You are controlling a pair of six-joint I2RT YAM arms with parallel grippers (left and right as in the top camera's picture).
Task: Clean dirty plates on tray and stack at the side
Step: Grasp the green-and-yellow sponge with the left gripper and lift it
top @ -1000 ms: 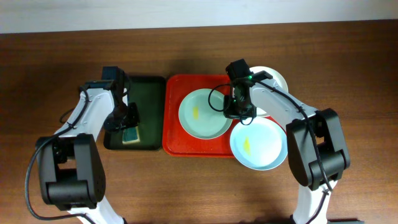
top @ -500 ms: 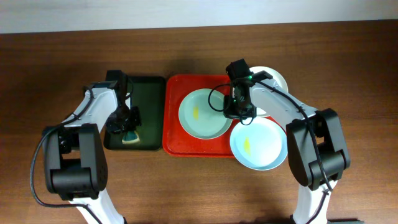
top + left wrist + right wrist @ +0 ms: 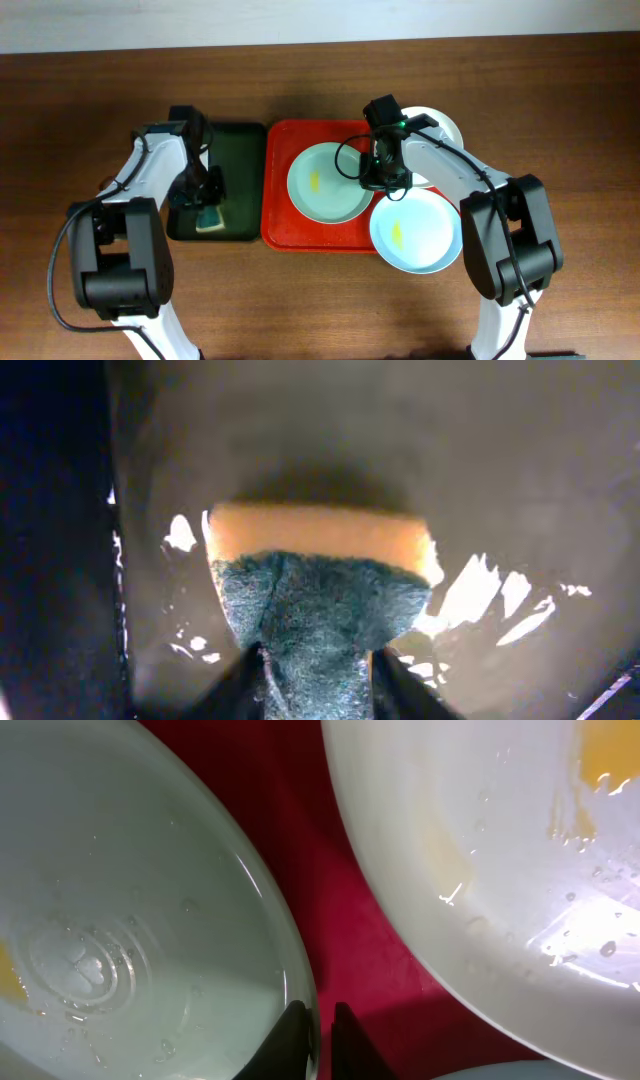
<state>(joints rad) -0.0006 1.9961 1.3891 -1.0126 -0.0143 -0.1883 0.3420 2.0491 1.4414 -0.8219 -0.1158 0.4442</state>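
Brown wooden bench (image 3: 56, 322) carries a dark green tray (image 3: 240, 150) at left, where the left claw (image 3: 315, 660) pinches a sponge (image 3: 320, 560). On the red tray (image 3: 280, 200), the right claw (image 3: 320, 1020) is clamped on the rim of the mint green plate (image 3: 325, 182). The white plate (image 3: 445, 128) and blue plate (image 3: 415, 232) overhang its right edge.

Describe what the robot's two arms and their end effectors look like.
Both the left arm and right arm have white link shells, bulky black joint housings and thin black cables looping alongside. The left end effector and right end effector have dark tapering fingers.
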